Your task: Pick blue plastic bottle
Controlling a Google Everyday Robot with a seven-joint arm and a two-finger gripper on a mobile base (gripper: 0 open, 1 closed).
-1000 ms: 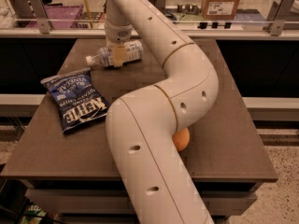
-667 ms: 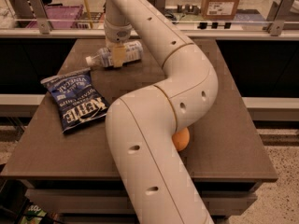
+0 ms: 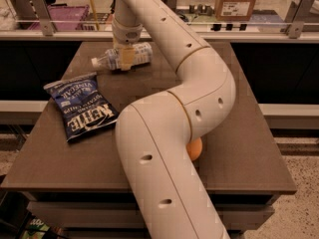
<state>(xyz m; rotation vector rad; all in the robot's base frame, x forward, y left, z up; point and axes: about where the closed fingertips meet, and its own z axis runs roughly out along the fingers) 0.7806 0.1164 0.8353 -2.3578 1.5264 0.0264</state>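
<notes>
The blue plastic bottle (image 3: 134,54) lies on its side near the far left of the brown table (image 3: 249,133), its white cap pointing left. It is clear with a pale blue-and-white label. My gripper (image 3: 125,57) reaches down from the long white arm and sits right over the middle of the bottle, its tan fingers (image 3: 126,59) straddling the bottle's body.
A dark blue crinkly chip bag (image 3: 82,106) lies flat on the left part of the table. An orange round fruit (image 3: 194,148) peeks out from behind the arm's elbow. A railing and shelves with boxes stand behind the table.
</notes>
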